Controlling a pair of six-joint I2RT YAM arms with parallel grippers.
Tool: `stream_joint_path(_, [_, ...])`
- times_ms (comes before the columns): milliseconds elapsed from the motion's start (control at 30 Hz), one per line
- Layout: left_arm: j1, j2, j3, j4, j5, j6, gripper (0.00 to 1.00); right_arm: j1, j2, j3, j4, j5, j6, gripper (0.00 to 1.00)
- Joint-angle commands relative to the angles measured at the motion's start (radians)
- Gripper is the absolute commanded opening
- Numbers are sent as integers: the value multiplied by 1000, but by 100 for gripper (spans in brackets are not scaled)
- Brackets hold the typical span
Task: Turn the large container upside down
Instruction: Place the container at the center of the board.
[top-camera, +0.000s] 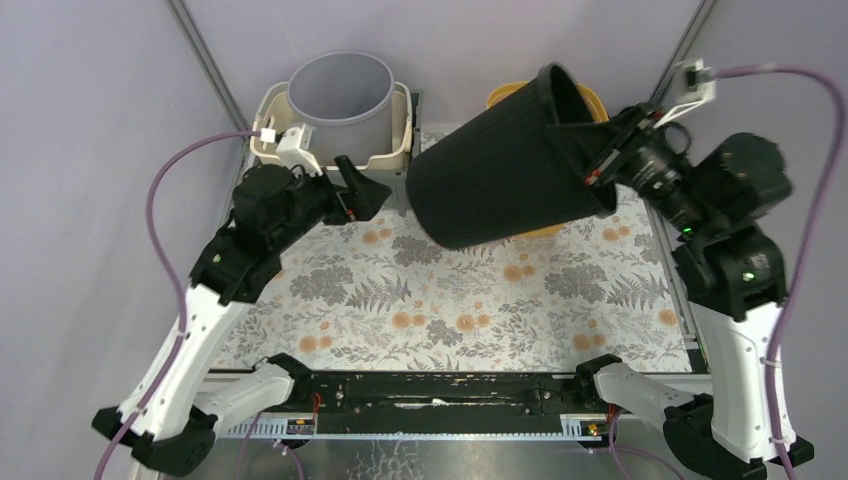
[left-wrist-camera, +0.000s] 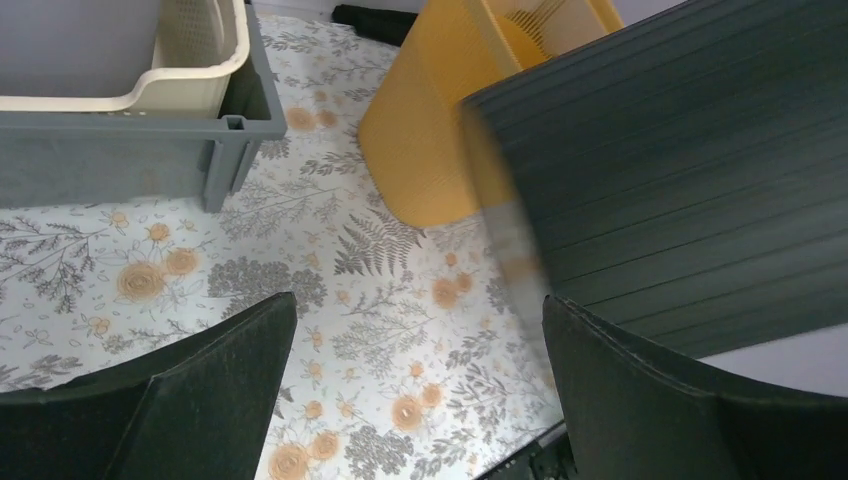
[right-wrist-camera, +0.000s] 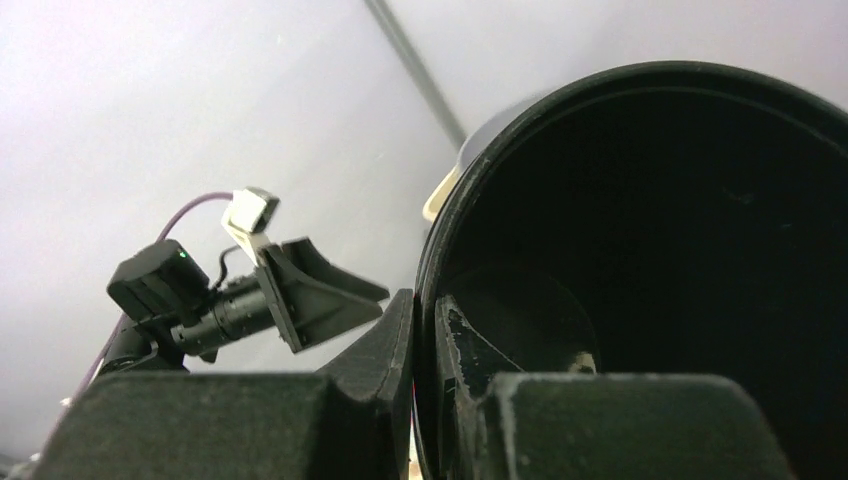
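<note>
The large black ribbed container (top-camera: 500, 180) hangs tilted on its side above the floral mat (top-camera: 450, 310), its mouth facing up and to the right. My right gripper (top-camera: 597, 160) is shut on its rim, one finger inside and one outside; in the right wrist view (right-wrist-camera: 425, 310) the rim sits between the fingers and the dark inside (right-wrist-camera: 650, 250) fills the right. My left gripper (top-camera: 365, 190) is open and empty, just left of the container. In the left wrist view (left-wrist-camera: 420, 310) the container's ribbed wall (left-wrist-camera: 680, 170) is at the right.
A grey round bucket (top-camera: 340, 100) stands in a cream basket (top-camera: 400, 135) inside a grey crate (left-wrist-camera: 130, 130) at the back left. A yellow container (top-camera: 592, 98) stands behind the black one, also in the left wrist view (left-wrist-camera: 440, 120). Frame posts stand at both back corners.
</note>
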Motion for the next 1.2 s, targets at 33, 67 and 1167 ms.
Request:
stream_joint_path(33, [2,-105,-38,-121,56,-51,100,-1,-74,-300,343,-160,267,0])
stream_joint_path(67, [2,-128,-74,-124,57,-64,100,-1,-91,-360,372,-161,289,0])
stream_joint_path(1167, [-3,-178,-560,197,171,-298,100,-1,-362,-1179,597,-46,422,0])
